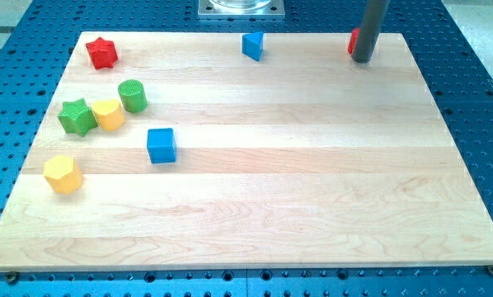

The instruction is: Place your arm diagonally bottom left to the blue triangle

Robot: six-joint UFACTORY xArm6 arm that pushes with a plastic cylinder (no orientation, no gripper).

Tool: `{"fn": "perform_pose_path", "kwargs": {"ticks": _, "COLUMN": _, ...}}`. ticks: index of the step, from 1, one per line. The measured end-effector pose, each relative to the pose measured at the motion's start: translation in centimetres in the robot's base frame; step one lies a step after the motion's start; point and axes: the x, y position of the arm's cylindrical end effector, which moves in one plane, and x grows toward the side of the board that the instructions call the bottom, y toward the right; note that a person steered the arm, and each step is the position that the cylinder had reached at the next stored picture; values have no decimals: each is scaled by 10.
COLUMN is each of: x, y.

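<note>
Blue triangle (252, 45) at bench (296, 190) top edge, tool tip (363, 60) well right, touching a red block (354, 40), holding nothing, wide bare wood below.

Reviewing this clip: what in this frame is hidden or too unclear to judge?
- Red block at the view's top right: mostly hidden behind the rod, so its shape cannot be told.
- My tip: sits at that red block, but whether it touches it cannot be told.
- Rod's upper part and the arm: cut off by the view's top edge.
- Blue triangle: small and far; only its near faces show.
</note>
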Motion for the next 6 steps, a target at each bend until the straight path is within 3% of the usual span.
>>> {"fn": "perform_pose_path", "kwargs": {"ticks": 4, "x": 29, "y": -56}}
{"fn": "perform_pose_path", "kwargs": {"ticks": 6, "x": 69, "y": -145}}
